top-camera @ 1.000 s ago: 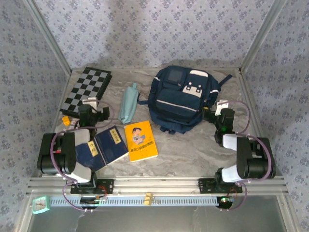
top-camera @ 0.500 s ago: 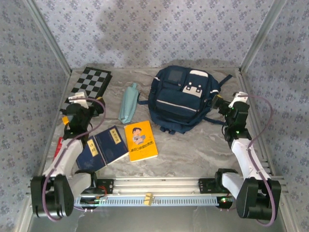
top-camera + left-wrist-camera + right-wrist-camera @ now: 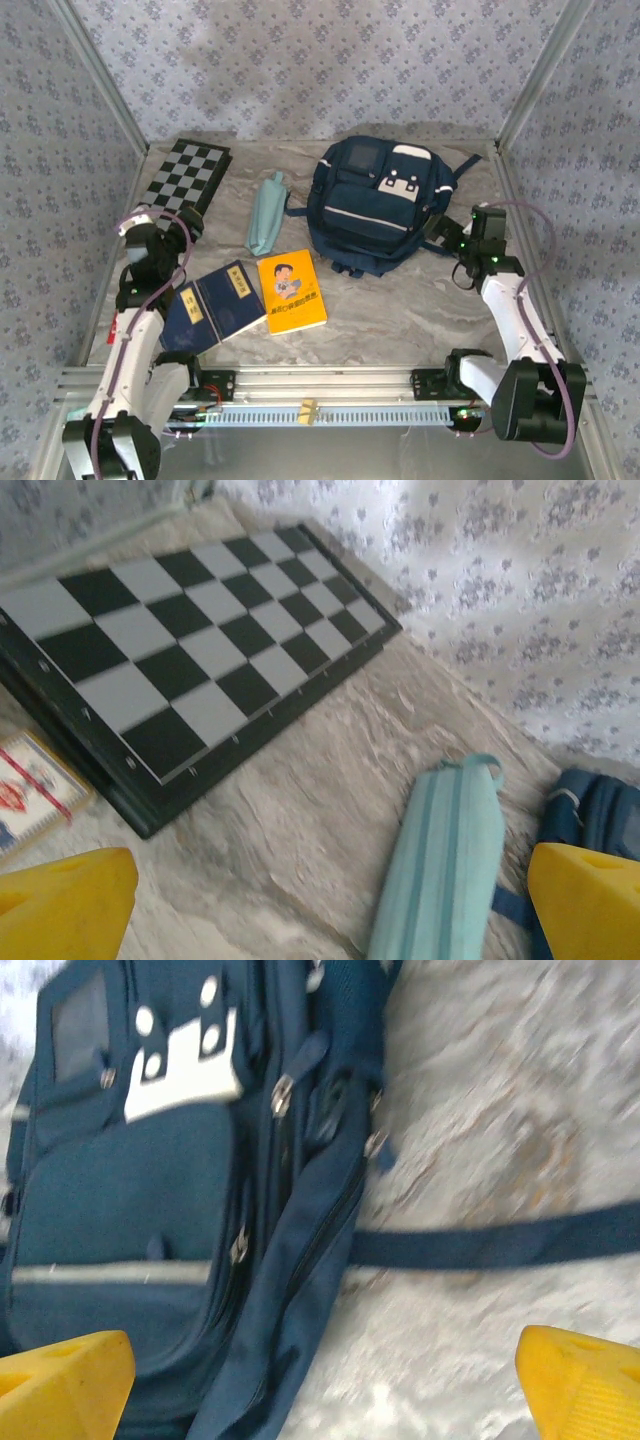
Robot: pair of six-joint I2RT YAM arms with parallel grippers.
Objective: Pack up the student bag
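With left fingers (image 3: 60, 905) splayed wide near the chessboard (image 3: 200, 650); with right fingers (image 3: 580, 1385) wide beside the student bag (image 3: 120, 1190), apparently clear of it.

We read no text. The card (image 3: 28, 780) beside the left claw (image 3: 325, 908) bears blurred red marks; print on the yellow book (image 3: 291, 291) is too small.

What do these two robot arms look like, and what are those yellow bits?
The left arm and right arm are white tubular links between chunky black joints, each with a pale purple cable looping alongside. Small green lights glow near the right wrist. The yellow bits are fingers: the left end effector and right end effector each have two blunt yellow ones.
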